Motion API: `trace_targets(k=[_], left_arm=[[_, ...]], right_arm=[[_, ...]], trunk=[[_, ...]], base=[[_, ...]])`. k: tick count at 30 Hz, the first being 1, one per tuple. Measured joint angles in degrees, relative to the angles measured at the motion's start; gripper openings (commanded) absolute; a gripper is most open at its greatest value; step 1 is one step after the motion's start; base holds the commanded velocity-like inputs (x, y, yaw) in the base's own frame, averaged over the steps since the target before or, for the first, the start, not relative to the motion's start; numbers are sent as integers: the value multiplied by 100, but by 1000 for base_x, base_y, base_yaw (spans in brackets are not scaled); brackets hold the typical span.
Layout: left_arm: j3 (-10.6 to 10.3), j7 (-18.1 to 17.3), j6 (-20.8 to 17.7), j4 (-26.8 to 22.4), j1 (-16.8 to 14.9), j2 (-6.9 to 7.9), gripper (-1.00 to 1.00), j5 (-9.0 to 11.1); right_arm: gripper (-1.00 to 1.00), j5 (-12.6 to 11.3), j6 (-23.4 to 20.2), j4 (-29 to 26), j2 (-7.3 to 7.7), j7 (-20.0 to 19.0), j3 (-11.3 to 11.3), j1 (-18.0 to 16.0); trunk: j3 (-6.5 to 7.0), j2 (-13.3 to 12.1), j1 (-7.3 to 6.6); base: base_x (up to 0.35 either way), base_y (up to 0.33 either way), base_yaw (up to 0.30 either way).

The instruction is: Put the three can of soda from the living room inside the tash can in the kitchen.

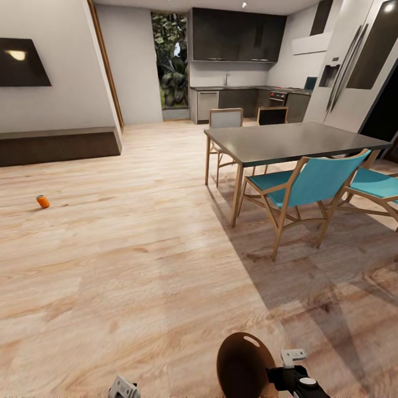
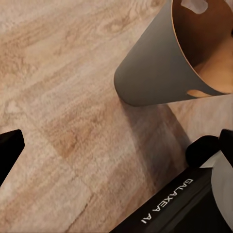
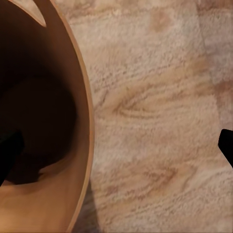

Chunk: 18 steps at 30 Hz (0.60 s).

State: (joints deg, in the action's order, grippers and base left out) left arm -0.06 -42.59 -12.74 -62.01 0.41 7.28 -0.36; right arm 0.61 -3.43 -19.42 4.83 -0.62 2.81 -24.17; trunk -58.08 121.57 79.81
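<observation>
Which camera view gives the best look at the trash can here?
The left wrist view: the trash can shows its tapered outer wall, rim and both hand slots, standing on the floor. The head view has just its dark inside and one slot at the bottom edge. The right wrist view catches part of the rim and interior.

Light wood plank floor (image 1: 138, 265) runs from the living area to the kitchen. One orange-red can (image 1: 42, 201) lies on it, well left of the dining table (image 1: 287, 142). Table and blue chairs (image 1: 301, 190) stand on the planks. The brown bin (image 1: 243, 365) is at the near edge, standing on the floor.
</observation>
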Motion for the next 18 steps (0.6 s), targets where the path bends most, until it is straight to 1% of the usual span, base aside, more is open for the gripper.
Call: trace_targets(k=[2,7,14,18], left_arm=[[2,-2,0,-2,0,1,100,0],[3,-3,0,-4,2,1,100,1],[6,-3,0,-4,-2,1,100,1],[6,-3,0,-15,-3,5,100,1]], right_arm=[[100,0,0,0,0,0,0,0],[100,0,2,0,0,0,0,0],[100,0,8,0,0,0,0,0],[100,0,9,0,0,0,0,0]], trunk=[[-55,80,44],[-99,82,45],[-123,82,45],[-125,82,45]], base=[[0,0,0],[0,0,0],[8,0,0],[106,0,0]])
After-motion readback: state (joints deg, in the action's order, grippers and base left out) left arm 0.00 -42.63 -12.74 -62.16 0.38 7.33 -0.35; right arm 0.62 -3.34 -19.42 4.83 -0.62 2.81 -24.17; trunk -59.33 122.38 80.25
